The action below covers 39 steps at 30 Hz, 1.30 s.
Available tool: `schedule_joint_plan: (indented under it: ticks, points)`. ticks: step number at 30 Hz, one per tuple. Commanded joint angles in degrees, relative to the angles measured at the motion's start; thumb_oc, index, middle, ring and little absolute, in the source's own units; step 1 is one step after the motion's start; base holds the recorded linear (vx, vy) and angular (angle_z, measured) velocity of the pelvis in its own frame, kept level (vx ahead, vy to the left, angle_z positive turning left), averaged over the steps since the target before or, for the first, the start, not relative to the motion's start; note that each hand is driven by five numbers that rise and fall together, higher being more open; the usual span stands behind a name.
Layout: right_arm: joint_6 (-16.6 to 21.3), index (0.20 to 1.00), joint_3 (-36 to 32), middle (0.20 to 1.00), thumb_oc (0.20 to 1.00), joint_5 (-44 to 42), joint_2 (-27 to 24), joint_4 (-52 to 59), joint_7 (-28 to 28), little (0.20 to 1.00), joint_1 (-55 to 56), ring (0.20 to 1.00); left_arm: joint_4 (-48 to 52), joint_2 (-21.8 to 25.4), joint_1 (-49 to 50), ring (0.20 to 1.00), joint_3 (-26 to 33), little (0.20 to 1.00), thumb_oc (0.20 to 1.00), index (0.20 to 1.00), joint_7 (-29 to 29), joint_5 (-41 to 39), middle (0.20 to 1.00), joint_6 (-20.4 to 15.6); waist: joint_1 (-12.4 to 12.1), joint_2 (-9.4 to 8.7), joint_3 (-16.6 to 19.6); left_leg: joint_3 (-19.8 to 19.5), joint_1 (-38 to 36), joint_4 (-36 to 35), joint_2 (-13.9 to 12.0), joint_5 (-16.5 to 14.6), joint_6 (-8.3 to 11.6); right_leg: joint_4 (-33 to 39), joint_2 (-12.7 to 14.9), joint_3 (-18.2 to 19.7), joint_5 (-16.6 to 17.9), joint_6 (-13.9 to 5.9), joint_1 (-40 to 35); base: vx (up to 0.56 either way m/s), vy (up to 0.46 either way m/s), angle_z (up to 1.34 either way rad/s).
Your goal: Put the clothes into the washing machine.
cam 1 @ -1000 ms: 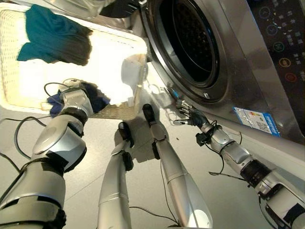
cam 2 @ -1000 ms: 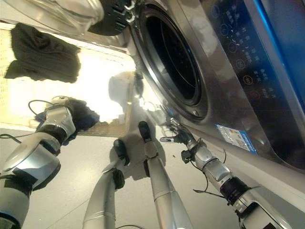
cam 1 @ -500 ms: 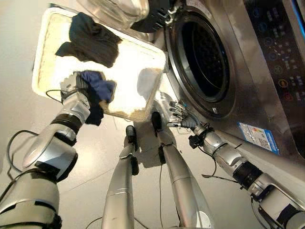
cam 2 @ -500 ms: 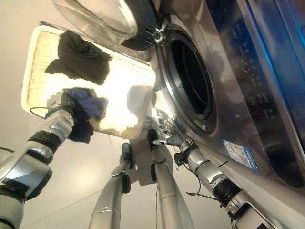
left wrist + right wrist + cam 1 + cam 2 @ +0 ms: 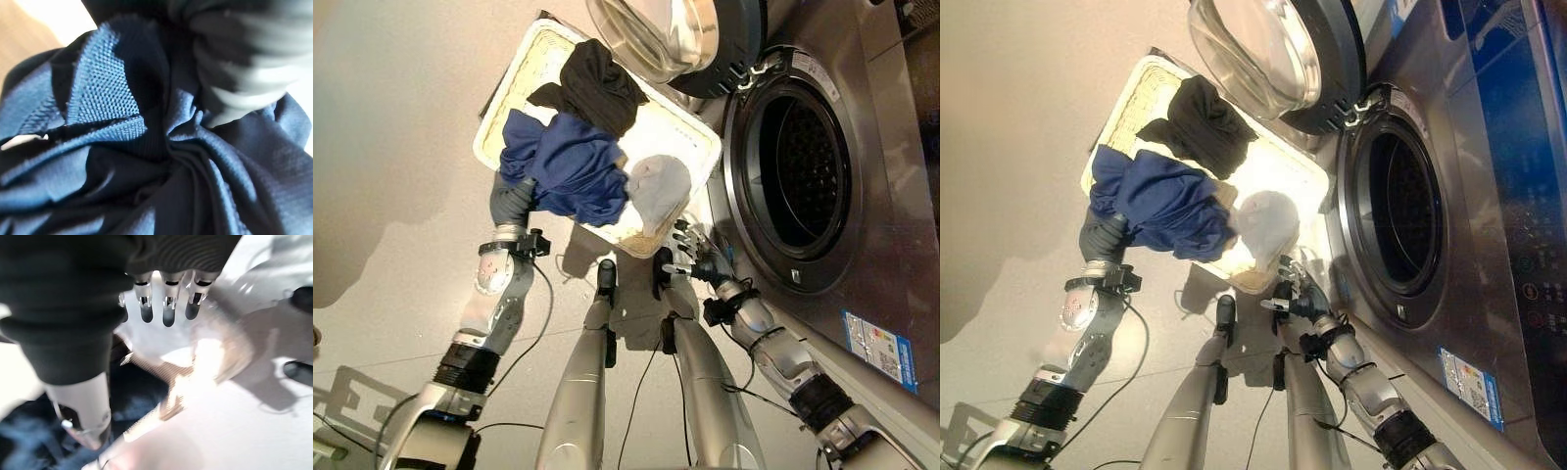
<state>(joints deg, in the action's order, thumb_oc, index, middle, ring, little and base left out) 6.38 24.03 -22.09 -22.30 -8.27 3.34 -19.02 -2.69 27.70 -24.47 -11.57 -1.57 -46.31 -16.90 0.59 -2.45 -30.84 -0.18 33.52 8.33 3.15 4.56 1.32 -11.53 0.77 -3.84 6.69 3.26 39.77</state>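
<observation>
A dark blue garment hangs bunched over the near side of the white wicker basket. My left hand is shut on its lower edge, and in the left wrist view its fingers curl into the blue cloth. A black garment lies at the basket's far end and a pale grey shadow at its right corner. The washing machine's drum opening stands to the right, its door swung wide. My right hand is open and empty, low between the basket's corner and the machine front.
The round glass door overhangs the basket's far right corner. The machine's silver front panel fills the right side. Pale floor stretches to the left of the basket.
The camera has shifted. My left hand has pulled the blue garment up out of the basket, and it now spreads over the basket's near side. My right hand has stayed open by the machine.
</observation>
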Motion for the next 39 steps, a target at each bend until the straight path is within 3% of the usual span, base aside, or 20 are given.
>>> schedule_joint_plan:
  ticks: [1,5,9,13,25,26,27,28,33,34,35,36,38,39]
  points:
    - [3.59,1.0,-1.82,1.0,1.0,-2.05,-2.07,8.92,-1.98,1.0,1.39,1.0,5.15,0.31,-1.56,0.2,-0.64,0.2,0.2,0.2,5.74,-0.48,0.2,2.43,1.55,3.51,1.05,1.16,0.47,-1.12,1.32,1.04,-0.02,1.57,-0.83,-1.15,-3.74,-5.68,-4.43,-0.02,-0.017,-0.04]
    - [4.32,1.0,-1.87,1.0,1.0,-5.44,-3.08,11.74,-4.69,1.0,0.07,1.0,6.47,1.0,-0.61,0.2,-3.0,0.2,0.2,0.2,9.41,-0.14,0.2,6.71,1.64,4.03,1.05,1.34,-0.83,-2.37,1.27,1.54,-0.36,1.74,-0.95,-0.99,-3.53,-5.83,-5.4,0.0,0.0,-0.01]
    - [1.76,1.0,0.07,1.0,1.0,-8.83,-3.43,13.87,-5.63,1.0,-2.99,1.0,5.13,1.07,-1.53,0.2,-6.17,0.2,0.2,0.2,9.06,-0.23,0.2,8.14,1.78,4.07,1.05,1.64,-1.07,-3.06,1.33,1.86,-0.5,2.74,-0.73,-1.05,-2.74,-6.07,-5.56,-0.02,0.001,-0.03]
    - [0.37,1.0,2.84,1.0,1.0,-11.23,-4.45,14.5,-7.39,1.0,-5.66,1.0,3.88,1.79,-2.58,0.2,-9.44,0.2,0.2,0.2,12.29,-1.27,0.2,9.76,1.82,3.95,1.05,2.25,-0.93,-3.68,1.17,2.11,-0.54,3.94,-0.41,-1.26,-1.66,-6.42,-5.23,-0.01,-0.005,-0.03]
    - [-4.47,1.0,11.43,1.0,1.0,-16.31,-6.84,15.23,-12.14,1.0,-11.28,1.0,1.58,2.58,-5.8,0.2,-17.53,0.2,0.2,0.2,10.44,0.46,0.2,11.36,1.68,3.64,1.05,2.86,-0.12,-4.61,1.17,2.91,-0.66,5.59,-0.03,-1.48,0.12,-6.9,-4.37,-0.01,-0.005,-0.03]
    - [-6.61,0.715,12.55,0.715,0.715,-17.99,-7.27,15.31,-13.16,0.715,-11.85,0.715,1.68,2.73,-6.19,0.2,-18.22,0.2,0.2,0.2,11.47,-0.25,0.2,10.75,1.63,3.54,1.05,2.99,0.08,-4.48,1.12,2.94,-0.59,5.68,0.1,-1.59,0.23,-6.9,-4.27,0.0,0.0,0.0]
    - [-7.81,0.285,13.04,0.285,0.285,-19.32,-7.51,15.27,-13.67,0.285,-12.17,0.285,1.68,2.68,-6.36,0.2,-18.52,0.2,0.2,0.2,12.06,-0.38,0.2,10.1,1.6,3.51,1.05,3.06,0.08,-4.53,1.11,3.0,-0.56,5.75,0.11,-1.68,0.29,-6.91,-4.27,0.0,0.0,0.0]
    - [-8.93,0.2,13.74,0.2,0.2,-20.92,-7.91,14.89,-14.71,0.2,-12.39,0.2,2.02,2.75,-6.5,0.2,-18.97,0.2,0.2,0.2,12.45,-0.58,0.2,9.05,1.55,3.45,1.05,3.14,0.07,-4.58,1.06,2.97,-0.57,5.82,0.14,-1.79,0.34,-6.94,-4.24,0.0,0.0,0.0]
    - [-14.27,0.2,15.94,0.2,0.2,-30.69,-7.68,13.45,-17.61,0.2,-11.8,0.2,3.36,2.84,-7.33,0.2,-19.95,0.2,0.2,0.2,10.89,-0.17,0.2,3.42,1.4,3.13,1.05,3.28,0.0,-4.95,0.94,3.1,-0.48,6.16,0.1,-2.0,0.54,-6.85,-4.27,0.0,0.0,0.0]
    - [-14.78,0.2,16.13,0.2,0.2,-32.72,-7.44,12.93,-18.32,0.2,-11.31,0.2,3.43,2.82,-7.37,0.413,-19.96,0.413,0.413,0.413,9.05,0.46,0.413,2.6,1.35,3.07,1.05,3.21,0.0,-5.0,0.94,3.11,-0.47,6.17,0.1,-2.06,0.54,-6.84,-4.27,0.0,-0.033,0.0]
    - [-15.39,0.2,16.3,0.2,0.2,-38.04,-7.06,11.99,-18.77,0.2,-10.44,0.2,3.23,2.74,-7.43,1.0,-19.8,1.0,1.0,1.0,2.91,3.66,1.0,2.59,1.23,2.99,1.05,3.04,0.09,-5.0,0.98,3.14,-0.41,6.12,0.09,-2.15,0.53,-6.84,-4.22,0.0,-0.04,-0.01]
    - [-15.49,0.2,16.17,0.2,0.2,-40.3,-6.64,11.5,-19.03,0.2,-9.88,0.2,2.62,2.72,-7.53,1.0,-19.76,1.0,1.0,1.0,-0.06,5.51,1.0,2.57,1.17,2.97,1.05,2.98,0.09,-5.01,1.01,3.17,-0.4,6.1,0.1,-2.24,0.5,-6.85,-4.27,0.0,-0.05,0.0]
    - [-14.94,0.2,14.75,0.2,0.2,-49.29,-4.32,9.43,-20.03,0.2,-8.06,0.2,-0.69,2.91,-8.12,1.0,-19.36,1.0,1.0,1.0,-15.94,19.17,1.0,5.3,1.06,2.87,1.05,2.65,0.21,-4.89,1.17,3.21,-0.39,5.84,0.1,-2.54,0.37,-6.91,-4.13,0.0,-0.053,0.03]
    - [-14.35,0.2,14.44,0.2,0.2,-50.46,-3.98,9.08,-19.88,0.2,-7.85,0.2,-1.33,3.02,-8.21,1.0,-19.2,1.0,1.0,1.0,-18.47,22.13,1.0,6.05,1.04,2.87,1.05,2.59,0.23,-4.87,1.22,3.22,-0.39,5.85,0.11,-2.6,0.37,-6.93,-4.14,0.0,-0.048,0.03]
